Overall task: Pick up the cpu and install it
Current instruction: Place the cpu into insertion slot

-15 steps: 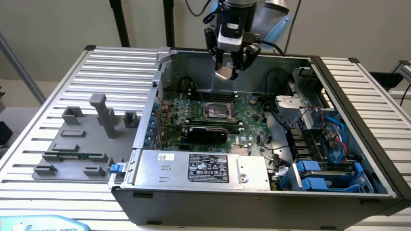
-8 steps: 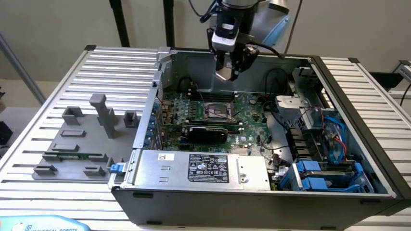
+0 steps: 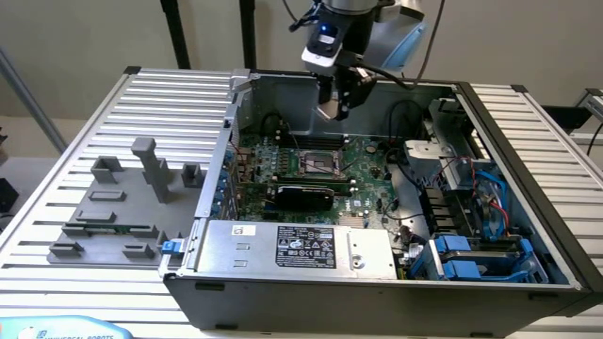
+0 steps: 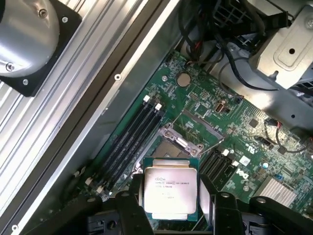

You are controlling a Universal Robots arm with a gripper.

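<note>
– Looking down on a ribbed aluminium table (image 3: 141, 92), with a pale wall (image 3: 75, 35) behind it and black poles (image 3: 172, 28) at the back. What's sitting on it?
– A computer case (image 3: 377, 300) with its side off. Beside it, toward the exterior view's left, there's a plate of grey fixture blocks (image 3: 141, 183).
– And the arm (image 3: 396, 35)?
– It's over the case, near the rear wall. The gripper (image 3: 332, 107) hangs above the motherboard (image 3: 368, 166), high over the socket (image 3: 315, 164).
– From out here I catch a pale glint between the fingers, nothing sharper.
– The wrist view settles it: that's the cpu (image 4: 170, 190), silver top up, lettering printed on it, green rim showing. Black fingers (image 4: 131, 208) press its two opposite sides, the jaws spread to the chip's width and clamped on it.
– What else shows up close?
– Memory slots (image 4: 129, 134) running alongside the socket frame, and a coin battery (image 4: 183, 79) farther along the board.
– The outside view adds the power supply (image 3: 301, 247) at the case front, and blue drive caddies (image 3: 471, 258) toward the exterior view's right.
</note>
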